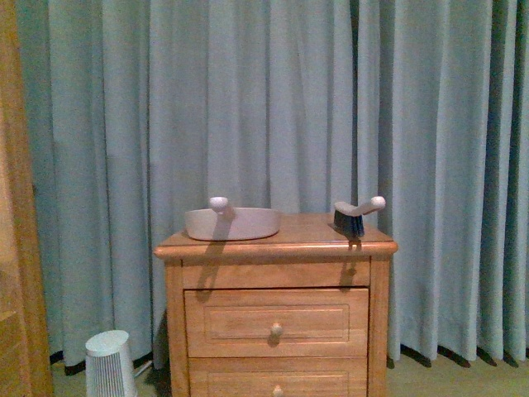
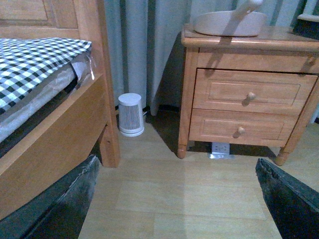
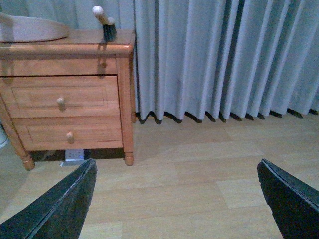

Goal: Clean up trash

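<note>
No white tissue wad shows in any view; the trash is out of view. A pinkish-beige dustpan (image 1: 231, 223) lies on top of a wooden nightstand (image 1: 277, 285), with a small hand brush (image 1: 355, 217) to its right. The dustpan (image 2: 229, 22) and nightstand (image 2: 249, 99) also show in the left wrist view, and the dustpan (image 3: 32, 29) and brush (image 3: 105, 25) in the right wrist view. My left gripper (image 2: 179, 199) is open and empty above bare wooden floor. My right gripper (image 3: 177, 199) is open and empty above bare floor, to the right of the nightstand (image 3: 70, 94).
A wooden bed frame (image 2: 60, 134) with a black-and-white checked cover (image 2: 30, 64) stands left of the nightstand. A small white ribbed appliance (image 2: 131, 114) sits on the floor between them. Grey-blue curtains (image 1: 264, 107) hang behind. A power strip (image 2: 219, 149) lies under the nightstand.
</note>
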### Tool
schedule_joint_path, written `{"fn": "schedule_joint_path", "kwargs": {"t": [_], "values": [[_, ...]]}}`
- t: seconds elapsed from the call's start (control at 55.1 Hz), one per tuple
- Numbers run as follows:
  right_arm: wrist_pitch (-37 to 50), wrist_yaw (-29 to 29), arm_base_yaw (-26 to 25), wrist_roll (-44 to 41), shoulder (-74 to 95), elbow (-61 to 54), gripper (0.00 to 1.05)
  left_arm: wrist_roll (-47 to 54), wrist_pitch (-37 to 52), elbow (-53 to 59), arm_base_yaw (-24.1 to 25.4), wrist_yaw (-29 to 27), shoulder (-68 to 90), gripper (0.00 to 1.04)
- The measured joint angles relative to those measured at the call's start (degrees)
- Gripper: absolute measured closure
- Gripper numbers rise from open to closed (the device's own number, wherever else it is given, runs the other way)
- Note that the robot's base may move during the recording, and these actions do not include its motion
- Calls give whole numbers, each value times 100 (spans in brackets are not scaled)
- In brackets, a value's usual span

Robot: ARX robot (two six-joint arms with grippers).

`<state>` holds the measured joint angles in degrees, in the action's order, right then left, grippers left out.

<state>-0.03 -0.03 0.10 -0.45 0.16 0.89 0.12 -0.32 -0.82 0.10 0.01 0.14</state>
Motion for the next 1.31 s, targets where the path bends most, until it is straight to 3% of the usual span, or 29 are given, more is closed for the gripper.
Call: {"fn": "schedule_joint_path", "kwargs": {"t": [1.306], "values": [[0, -2, 0, 0, 4, 0, 7, 0, 0, 0, 0, -2, -4, 8]]}}
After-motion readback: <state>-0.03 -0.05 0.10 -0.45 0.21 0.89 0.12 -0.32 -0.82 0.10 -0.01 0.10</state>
